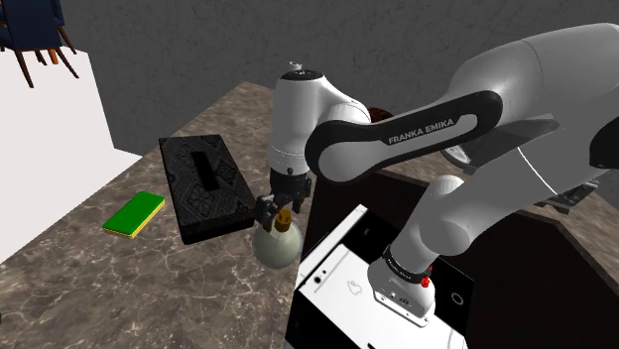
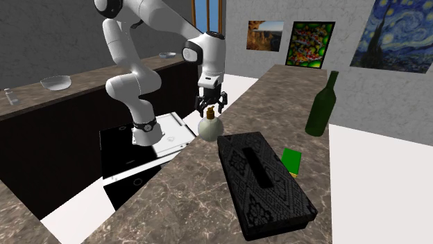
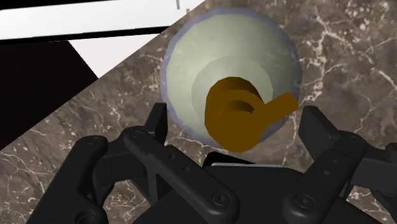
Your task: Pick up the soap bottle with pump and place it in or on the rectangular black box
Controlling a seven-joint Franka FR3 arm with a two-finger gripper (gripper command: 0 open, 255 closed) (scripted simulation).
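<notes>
The soap bottle point(image 1: 275, 246) is a round pale-green flask with a brown pump point(image 3: 245, 113), and it stands upright on the marbled brown counter. My gripper point(image 1: 279, 209) hangs straight above it and is open. Its black fingers point(image 3: 156, 121) stand on either side of the pump head without clasping it. The rectangular black box point(image 1: 203, 185), patterned and with a slot in its lid, lies just beyond the bottle towards the shoulder view's left. From the second exterior view, the bottle point(image 2: 210, 127) and gripper point(image 2: 210, 109) are behind the box point(image 2: 262, 181).
A flat green pad point(image 1: 135, 213) lies left of the box. A dark green wine bottle point(image 2: 323, 105) stands further along the counter point(image 2: 187, 208). The white stand point(image 1: 382, 288) is beside the soap bottle. A glass bowl point(image 2: 55, 83) sits on the far dark counter.
</notes>
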